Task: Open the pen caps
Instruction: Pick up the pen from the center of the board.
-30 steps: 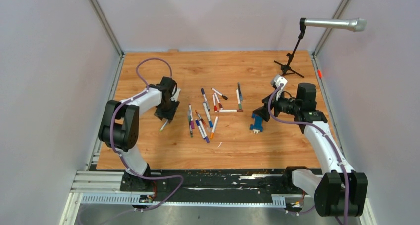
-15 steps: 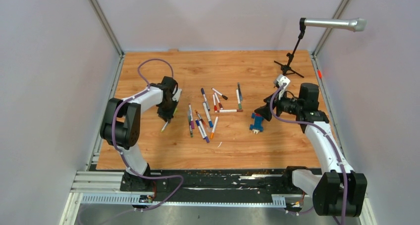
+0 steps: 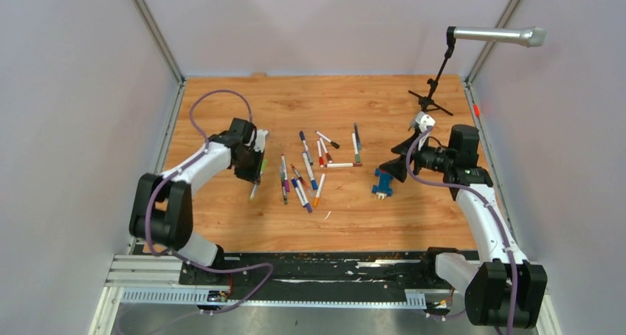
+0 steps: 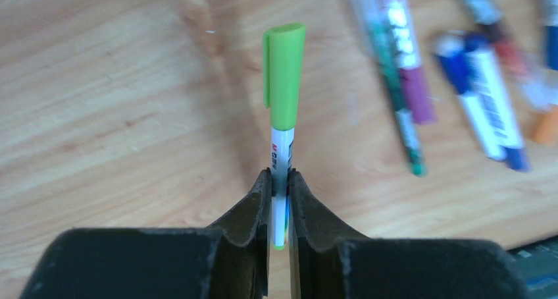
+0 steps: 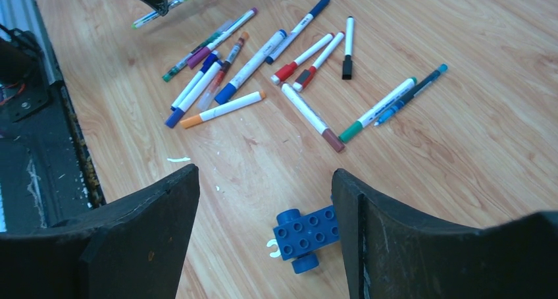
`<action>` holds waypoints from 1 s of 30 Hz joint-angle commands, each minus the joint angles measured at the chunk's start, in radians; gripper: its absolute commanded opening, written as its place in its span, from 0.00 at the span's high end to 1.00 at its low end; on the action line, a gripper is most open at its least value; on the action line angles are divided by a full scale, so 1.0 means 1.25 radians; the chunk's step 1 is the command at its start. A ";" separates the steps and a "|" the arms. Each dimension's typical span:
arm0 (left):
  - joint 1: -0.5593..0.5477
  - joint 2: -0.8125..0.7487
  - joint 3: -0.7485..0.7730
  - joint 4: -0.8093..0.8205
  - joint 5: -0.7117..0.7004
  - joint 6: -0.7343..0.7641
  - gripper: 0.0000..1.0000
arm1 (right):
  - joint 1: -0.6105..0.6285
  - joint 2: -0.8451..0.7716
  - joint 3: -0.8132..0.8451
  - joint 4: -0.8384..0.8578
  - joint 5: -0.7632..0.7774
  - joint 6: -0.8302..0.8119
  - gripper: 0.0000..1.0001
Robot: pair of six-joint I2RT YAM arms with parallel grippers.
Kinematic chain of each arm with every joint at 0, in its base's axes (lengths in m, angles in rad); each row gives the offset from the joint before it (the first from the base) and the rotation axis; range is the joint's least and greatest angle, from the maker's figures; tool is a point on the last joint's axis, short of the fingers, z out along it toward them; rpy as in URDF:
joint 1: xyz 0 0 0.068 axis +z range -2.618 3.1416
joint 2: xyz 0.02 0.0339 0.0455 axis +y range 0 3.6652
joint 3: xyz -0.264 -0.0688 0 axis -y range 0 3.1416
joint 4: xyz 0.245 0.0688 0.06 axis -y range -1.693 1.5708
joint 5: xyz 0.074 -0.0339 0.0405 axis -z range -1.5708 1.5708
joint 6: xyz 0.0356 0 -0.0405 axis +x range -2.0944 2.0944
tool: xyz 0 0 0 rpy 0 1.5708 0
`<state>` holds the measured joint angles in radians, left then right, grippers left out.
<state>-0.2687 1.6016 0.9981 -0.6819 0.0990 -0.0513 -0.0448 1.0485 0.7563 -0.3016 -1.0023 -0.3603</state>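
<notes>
Wood-grain table (image 3: 221, 224) fills the cell, pale walls on three sides, and the action is over on the left. The left gripper (image 4: 279, 180) is squeezed tight on a white pen barrel (image 4: 281, 147), pinching it near its middle. The lime green cap (image 4: 284, 68) is seated on the barrel's far end and points away from the wrist camera over bare wood. From above, that pen sits at a slant just left of the scatter, cap end toward the far wall. Whether its lower end touches the wood, I cannot tell.

Mid-table now: the loose pens (image 3: 310, 169) lie flat in a jumble, some crossing or touching. The right wrist camera picks out their ends one by one: a purple cap (image 5: 197, 56), a blue cap (image 5: 224, 93), an orange cap (image 5: 191, 122), a red cap (image 5: 283, 73), a black cap (image 5: 346, 67) and a brown cap (image 5: 333, 141). Each appears to be on its own barrel, and none is lying loose on the wood.

Over on the right, the right gripper (image 5: 266, 177) hangs with its jaws spread wide, holding nothing. A blue studded block (image 5: 304, 236) lies on the table below, framed between the two dark fingers in the wrist view. From above, the gripper is near the block, on its right side. Behind it, a microphone stand (image 3: 435, 91) sits in the far right corner.
</notes>
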 commanded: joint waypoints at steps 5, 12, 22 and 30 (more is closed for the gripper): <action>-0.034 -0.373 -0.185 0.347 0.329 -0.253 1.00 | -0.001 -0.023 -0.043 0.089 -0.153 0.069 0.28; -0.258 -0.508 -0.329 0.835 0.198 -0.561 1.00 | 0.044 -0.047 -0.123 0.318 -0.230 0.258 0.29; -0.465 -0.342 -0.325 1.163 -0.076 -0.662 1.00 | 0.154 -0.039 -0.135 0.432 -0.253 0.412 0.29; -0.556 -0.240 -0.271 1.222 -0.173 -0.650 1.00 | 0.213 -0.020 -0.134 0.399 -0.200 0.375 0.29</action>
<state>-0.9165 1.2709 0.5934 0.7193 -0.0223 -0.8581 0.1890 1.0119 0.5877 0.1860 -1.2724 0.1352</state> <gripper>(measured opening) 0.168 0.713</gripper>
